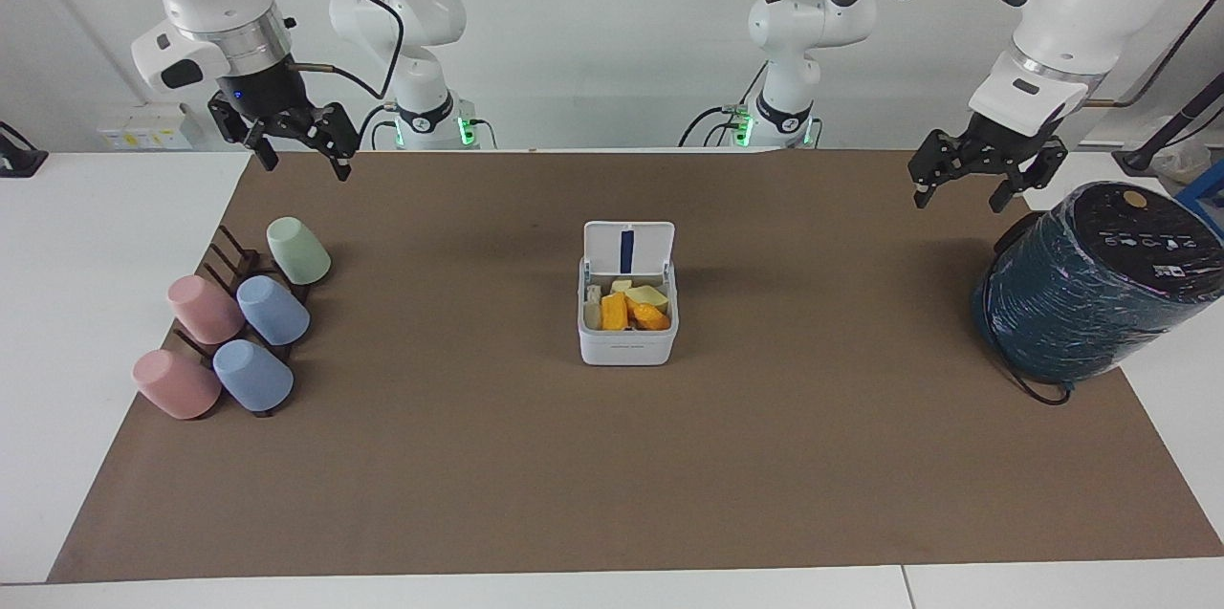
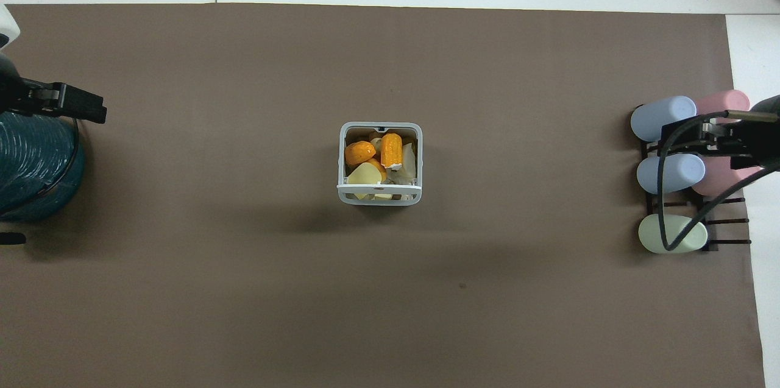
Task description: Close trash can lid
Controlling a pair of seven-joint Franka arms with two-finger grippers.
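Note:
The small white trash can [image 1: 626, 348] stands in the middle of the brown mat, filled with orange and yellow food pieces [image 1: 631, 308]. Its lid [image 1: 652, 250] stands upright on the side nearer the robots, with the dark blue strip on its inner face showing. In the overhead view the trash can [image 2: 339, 159] is open at the top and the lid [image 2: 379, 187] is seen edge-on. My left gripper [image 1: 959, 198] hangs open in the air over the mat's edge by the teal cylinder. My right gripper [image 1: 303, 164] hangs open over the mat's corner by the cup rack. Both are well apart from the can.
A large dark teal wrapped cylinder [image 1: 1081, 303] stands at the left arm's end of the table. A dark rack with several pastel cups [image 1: 273, 311] lies at the right arm's end. The brown mat [image 1: 612, 475] covers most of the table.

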